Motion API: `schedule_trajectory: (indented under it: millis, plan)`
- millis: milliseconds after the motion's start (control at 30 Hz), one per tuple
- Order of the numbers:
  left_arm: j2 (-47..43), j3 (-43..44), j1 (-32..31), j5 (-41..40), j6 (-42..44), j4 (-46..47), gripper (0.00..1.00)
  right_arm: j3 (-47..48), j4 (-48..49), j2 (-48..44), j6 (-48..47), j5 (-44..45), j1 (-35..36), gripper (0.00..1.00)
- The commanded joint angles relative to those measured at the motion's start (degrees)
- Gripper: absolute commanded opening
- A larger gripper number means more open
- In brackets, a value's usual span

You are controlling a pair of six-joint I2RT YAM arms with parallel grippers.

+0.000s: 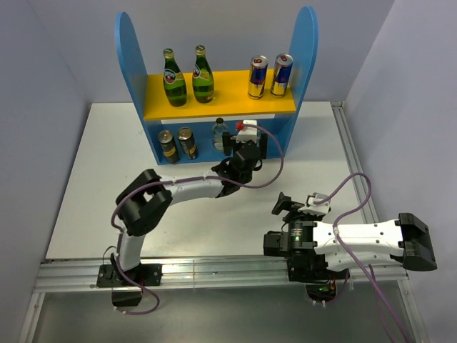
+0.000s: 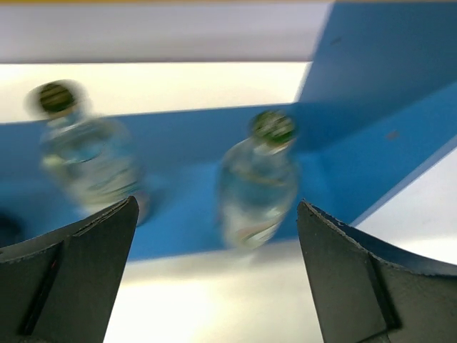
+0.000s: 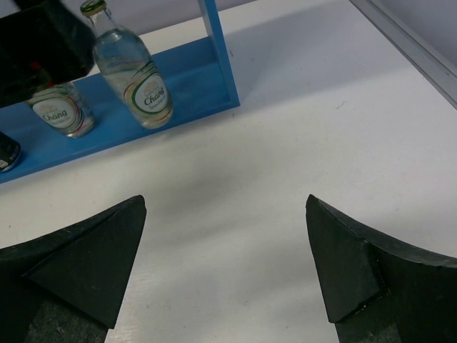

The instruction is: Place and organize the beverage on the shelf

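L hand (image 2: 218,207) is spread wide and holds nothing. Its fingers flank the front of one clear Chang bottle (image 2: 257,186); no contact seen, view blurred. Second clear bottle (image 2: 89,161) is just beside it. Both stand upright on the lower level of the shelf (image 1: 128,50), at mid far edge of the table (image 1: 93,200). Two dark cans (image 1: 168,146) are at that level's left end. On the yellow board (image 1: 228,104): green glass bottles (image 1: 174,82) left, blue-silver cans (image 1: 258,77) right. R hand (image 3: 225,204) is also spread wide, empty, over the table nr its near-right corner.
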Motion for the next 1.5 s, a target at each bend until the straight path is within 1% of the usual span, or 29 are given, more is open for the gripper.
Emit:
schedule_trajectory:
  millis: [0,33,100,200,333,567,867,1167,1200,1467]
  plan:
    - [-9.1,-5.6,-0.5,-5.3,0.6,0.7,0.99,1.9,-5.2,0.5,13.7,4.5,0.3,1.00]
    - [-10.5,-9.1,-0.3,-5.7,1.0,2.1,0.99,2.1,-5.2,0.7,13.7,4.6,0.3,1.00]
    - [-13.4,-12.2,0.6,-5.0,1.0,2.1,0.99,2.6,-5.2,1.4,13.6,4.6,0.4,1.00]
    - [-15.0,-13.7,2.1,-5.4,1.2,1.5,0.99,3.1,-5.2,2.3,13.1,4.6,0.4,1.00]
    - [-14.8,-15.0,3.3,-6.2,2.4,3.0,0.99,2.9,-5.2,2.3,13.0,4.5,0.4,1.00]
    - [-11.4,-13.1,8.1,-2.9,2.1,2.8,0.99,2.5,-5.2,2.0,13.4,4.5,0.4,1.00]
    - [-5.7,-8.1,12.3,2.1,1.7,1.8,0.99,3.5,-5.2,3.9,12.5,4.9,0.4,1.00]
    - [0.0,-2.8,14.6,5.6,2.2,2.1,0.99,3.0,-5.2,3.2,12.7,5.0,0.4,1.00]
    - [1.4,-1.2,15.0,4.9,2.2,1.3,0.99,3.2,-5.2,3.6,12.6,5.1,0.3,1.00]
    - [4.4,1.9,15.8,5.2,2.6,0.8,0.99,3.2,-5.2,3.4,12.6,5.2,0.4,1.00]
